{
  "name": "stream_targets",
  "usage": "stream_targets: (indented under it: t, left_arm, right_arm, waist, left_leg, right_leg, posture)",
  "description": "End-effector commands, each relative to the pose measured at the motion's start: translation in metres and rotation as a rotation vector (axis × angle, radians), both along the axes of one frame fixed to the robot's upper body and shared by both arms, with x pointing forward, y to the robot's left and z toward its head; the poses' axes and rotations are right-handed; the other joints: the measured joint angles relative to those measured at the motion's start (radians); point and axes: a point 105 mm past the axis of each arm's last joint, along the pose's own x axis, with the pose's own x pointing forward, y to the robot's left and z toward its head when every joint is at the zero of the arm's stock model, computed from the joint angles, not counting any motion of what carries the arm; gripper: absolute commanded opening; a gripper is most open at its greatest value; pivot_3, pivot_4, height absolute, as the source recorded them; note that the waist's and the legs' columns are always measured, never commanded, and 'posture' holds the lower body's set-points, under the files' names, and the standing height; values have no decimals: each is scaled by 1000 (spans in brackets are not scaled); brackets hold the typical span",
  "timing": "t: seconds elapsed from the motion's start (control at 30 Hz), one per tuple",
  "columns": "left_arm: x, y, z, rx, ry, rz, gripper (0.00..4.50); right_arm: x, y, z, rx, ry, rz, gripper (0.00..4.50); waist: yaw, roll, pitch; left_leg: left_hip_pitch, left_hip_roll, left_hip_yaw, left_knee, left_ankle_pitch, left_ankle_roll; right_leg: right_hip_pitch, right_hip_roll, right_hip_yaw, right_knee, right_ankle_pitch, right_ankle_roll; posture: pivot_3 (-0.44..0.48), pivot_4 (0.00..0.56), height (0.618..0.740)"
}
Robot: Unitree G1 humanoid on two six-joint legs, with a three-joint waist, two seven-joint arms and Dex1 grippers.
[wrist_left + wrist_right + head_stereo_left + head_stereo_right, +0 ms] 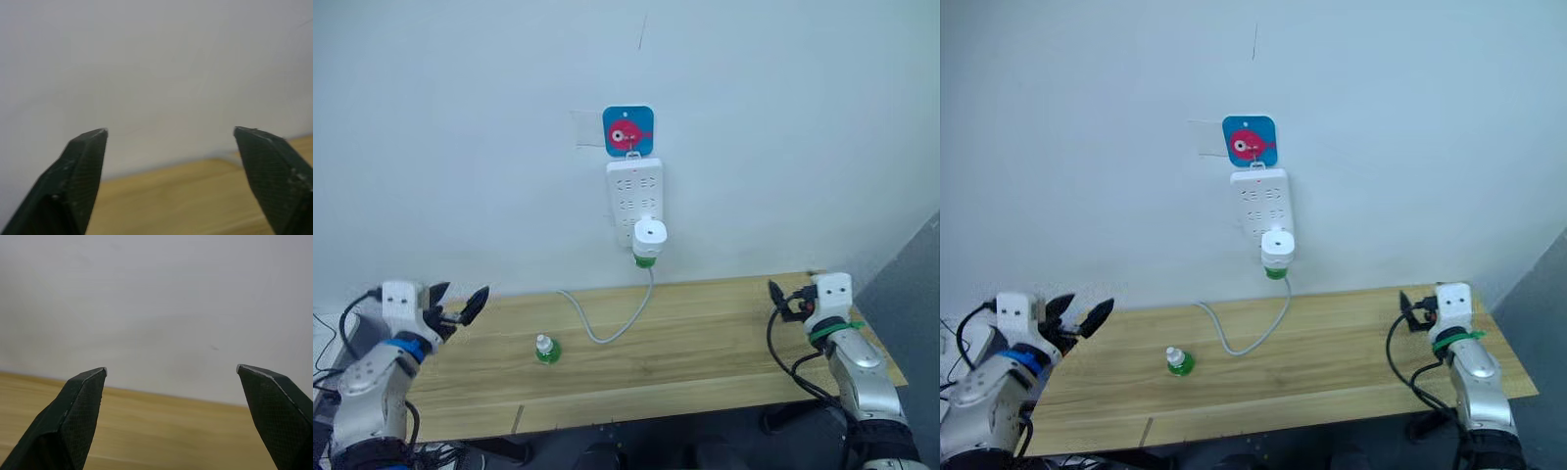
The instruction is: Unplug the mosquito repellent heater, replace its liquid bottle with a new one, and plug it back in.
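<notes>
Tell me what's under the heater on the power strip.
A green bottle hangs beneath the mosquito repellent heater, with the white cable dropping behind it. The heater covers its socket and prongs.

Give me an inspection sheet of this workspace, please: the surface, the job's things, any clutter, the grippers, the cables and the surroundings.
Surface: light wooden table against the wall.
Job's things: small white rounded mosquito repellent heater, plugged into the long white power strip on the wall, a green bottle under it; small clear bottle with a green base upright on the table.
Clutter: nothing seen.
Grippers: left gripper open, at the table's left end; right gripper open, at its right end; both hold nothing.
Cables: white cord runs from the strip down across the table.
Surroundings: plain pale wall; blue square hook with a pink fish above the strip.
</notes>
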Motion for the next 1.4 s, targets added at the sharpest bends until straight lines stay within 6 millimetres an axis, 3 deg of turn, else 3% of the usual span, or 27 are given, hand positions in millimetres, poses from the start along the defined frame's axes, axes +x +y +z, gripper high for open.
stream_targets:
  t: [0.03, 0.2, 0.3, 0.53, 0.73, 0.87, 1.03, 1.2, 1.4]
  left_arm:
    - [10, -39, 34, 19, -39, -210, 2972]
    - [25, -88, 62, 57, -73, -443, 2972]
    - [37, -108, 74, 62, -95, -523, 2972]
    - [70, -141, 89, 76, -125, -645, 2972]
    - [90, -163, 91, 85, -143, -718, 2972]
    - [101, -168, 92, 92, -156, -721, 2972]
    - [111, -181, 87, 99, -162, -729, 2972]
    - [113, -197, 87, 70, -166, -771, 2972]
    - [113, -204, 87, 54, -162, -813, 2972]
  right_arm:
    - [-7, 35, 42, 49, -87, 178, 4500]
    - [-22, 91, 80, 119, -117, 427, 4500]
    - [-30, 117, 97, 146, -131, 531, 4500]
    - [-35, 150, 123, 196, -168, 596, 4500]
    - [-38, 157, 120, 220, -160, 568, 4500]
    - [-38, 157, 119, 217, -156, 543, 4500]
    - [-34, 144, 117, 178, -159, 453, 4500]
    - [-33, 141, 117, 172, -151, 419, 4500]
    - [-34, 145, 116, 194, -135, 421, 4500]
  waist:
    - [0, 1, 7]
    - [-1, -1, 26]
    - [-3, -4, 34]
    - [-7, -7, 59]
    - [-17, -12, 76]
    - [-30, -13, 83]
    - [-27, -13, 86]
    - [-33, -16, 96]
    - [-51, -17, 109]
  left_leg:
    - [0, 0, 0, 0, 0, 0]
    - [0, 1, 0, 1, 0, 0]
    - [-1, 1, 0, 1, 0, 0]
    - [-3, 1, 0, 1, -1, -1]
    - [-5, 1, 0, 1, -2, -3]
    - [-8, 1, 0, 1, -2, -3]
    - [-20, 0, -4, 5, -1, -4]
    - [-20, -1, -4, 6, 4, -4]
    - [-21, -1, -4, 5, 4, -4]
  right_leg:
    - [0, 0, 0, 0, 0, 0]
    - [0, 0, -1, 0, 0, 0]
    - [-1, 1, -2, 0, 0, 1]
    - [-3, 1, -2, -1, 0, 0]
    - [-5, 0, -2, -1, 3, -4]
    - [-9, 0, -2, 0, 3, -4]
    - [-19, 0, -4, 2, 4, -4]
    - [-17, 0, -4, 0, 6, 4]
    - [-19, 0, -4, 1, 9, 2]
  posture:
    - [-43, 92, 740]
    - [-68, 108, 740]
    - [-83, 116, 740]
    - [-117, 142, 740]
    - [-142, 156, 740]
    - [-176, 174, 740]
    - [-203, 182, 740]
    - [-216, 192, 740]
    - [-211, 201, 740]
